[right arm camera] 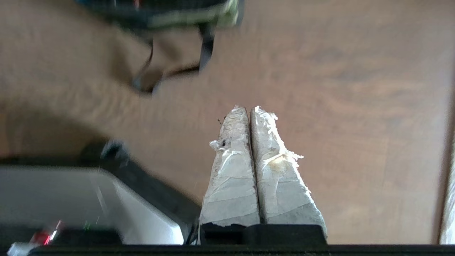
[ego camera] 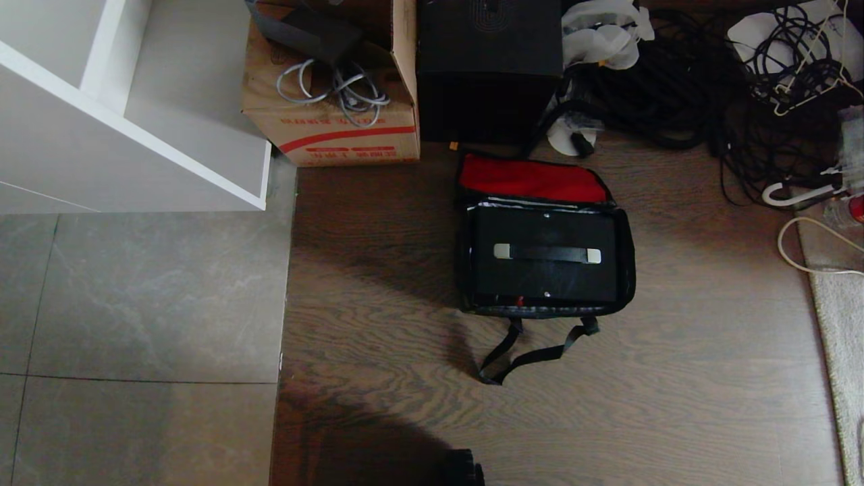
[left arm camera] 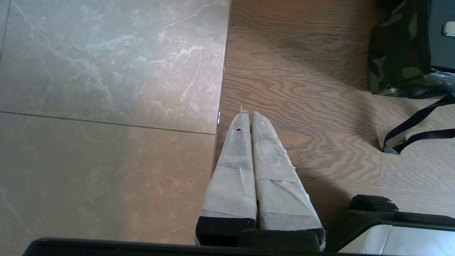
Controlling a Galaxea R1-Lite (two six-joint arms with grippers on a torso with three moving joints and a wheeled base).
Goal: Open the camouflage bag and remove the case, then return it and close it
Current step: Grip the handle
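The camouflage bag (ego camera: 629, 260) stands open on the wood floor, its red-lined lid (ego camera: 533, 179) folded back toward the far side. The black case (ego camera: 540, 280) lies inside it, its handle (ego camera: 547, 254) with silver ends on top. The bag's black shoulder strap (ego camera: 526, 354) trails on the floor toward me. Neither gripper shows in the head view. My left gripper (left arm camera: 249, 113) hangs shut and empty over the seam between tile and wood, well short of the bag (left arm camera: 394, 53). My right gripper (right arm camera: 249, 108) is shut and empty above bare wood floor, with the bag (right arm camera: 177, 14) and strap (right arm camera: 206, 46) beyond it.
Behind the bag stand a brown cardboard box (ego camera: 337, 128) with a red stripe and a tall black box (ego camera: 489, 67). Tangled black cables (ego camera: 675, 88) spread at the back right. A white shelf unit (ego camera: 135, 121) stands at the left, a pale rug (ego camera: 840, 304) at the right edge.
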